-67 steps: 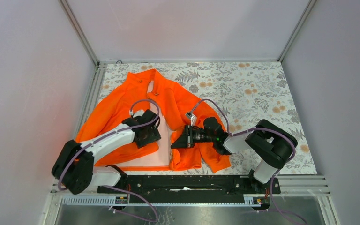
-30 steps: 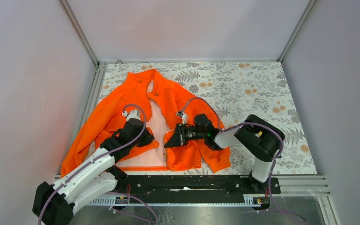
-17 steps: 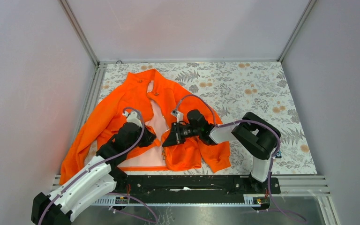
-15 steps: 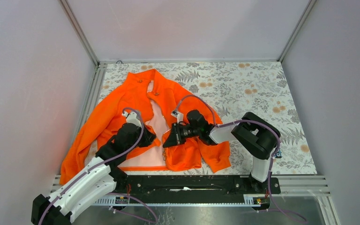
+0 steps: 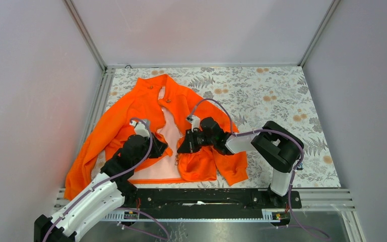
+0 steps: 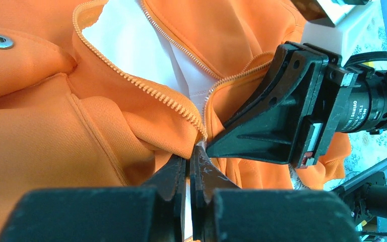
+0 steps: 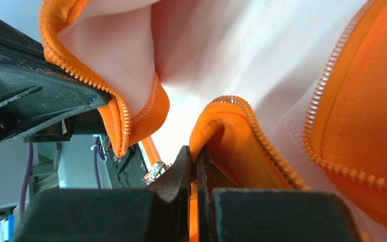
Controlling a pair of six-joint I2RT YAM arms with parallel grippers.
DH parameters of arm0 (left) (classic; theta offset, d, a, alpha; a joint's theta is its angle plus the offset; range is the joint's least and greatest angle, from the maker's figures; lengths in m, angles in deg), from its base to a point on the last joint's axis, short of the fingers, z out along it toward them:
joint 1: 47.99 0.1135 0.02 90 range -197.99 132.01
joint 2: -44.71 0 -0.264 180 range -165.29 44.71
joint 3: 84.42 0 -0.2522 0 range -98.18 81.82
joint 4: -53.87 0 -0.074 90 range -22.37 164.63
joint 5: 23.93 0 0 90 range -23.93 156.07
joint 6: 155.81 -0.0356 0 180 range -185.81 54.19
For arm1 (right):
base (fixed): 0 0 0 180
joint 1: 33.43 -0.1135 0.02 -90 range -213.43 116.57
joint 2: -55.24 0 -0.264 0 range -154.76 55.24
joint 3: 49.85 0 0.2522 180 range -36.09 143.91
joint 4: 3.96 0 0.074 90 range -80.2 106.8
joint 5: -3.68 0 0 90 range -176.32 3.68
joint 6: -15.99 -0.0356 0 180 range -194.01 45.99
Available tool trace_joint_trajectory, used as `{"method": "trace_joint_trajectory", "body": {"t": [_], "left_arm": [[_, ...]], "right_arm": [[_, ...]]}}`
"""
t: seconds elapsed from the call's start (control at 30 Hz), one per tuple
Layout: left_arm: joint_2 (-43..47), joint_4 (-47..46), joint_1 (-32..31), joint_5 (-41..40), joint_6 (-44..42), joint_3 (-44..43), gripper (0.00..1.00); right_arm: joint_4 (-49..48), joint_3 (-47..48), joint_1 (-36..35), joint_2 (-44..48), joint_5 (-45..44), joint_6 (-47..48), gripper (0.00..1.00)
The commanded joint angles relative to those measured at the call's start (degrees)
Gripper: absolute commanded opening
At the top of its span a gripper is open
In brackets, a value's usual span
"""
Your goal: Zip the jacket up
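Note:
The orange jacket [image 5: 126, 116] lies on its back at the table's left, its front open on pale lining [image 5: 167, 131]. My left gripper [image 5: 162, 150] is shut on the left front edge, and zipper teeth [image 6: 146, 91] run up from its tips [image 6: 189, 157]. My right gripper [image 5: 181, 148] is shut on the folded right front edge [image 7: 221, 131], seen at its tips [image 7: 193, 154]. The two grippers face each other, almost touching. A silver zipper slider [image 7: 156, 172] hangs just below them, also visible from above [image 5: 176, 161].
A floral tablecloth [image 5: 272, 96] covers the table, bare to the right of the jacket. One sleeve [image 5: 232, 171] lies under the right arm. Grey walls close in three sides. A black rail [image 5: 206, 194] with the arm bases runs along the near edge.
The left gripper has closed and the right one stays shut on the jacket's front edges. The right one has drawn down and slightly left, the left one up, so the two edges stand closer together.

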Motion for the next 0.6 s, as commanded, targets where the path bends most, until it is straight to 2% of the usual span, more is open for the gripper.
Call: {"method": "trace_joint_trajectory", "body": {"t": [0.0,0.23,0.57], "left_arm": [[0.2,-5.1,-0.2,1.1,-1.7,-0.2,0.0],[-2.6,-5.4,-0.2,0.8,-2.3,-0.4,0.0],[-3.6,-6.3,-0.2,2.3,-2.8,-0.6,0.0]], "right_arm": [[-4.6,0.3,0.7,2.7,-5.1,4.1,0.0],[-11.7,-2.8,0.7,3.0,-1.2,6.9,0.0],[-13.7,-1.7,0.8,1.9,2.5,8.9,0.0]]}}
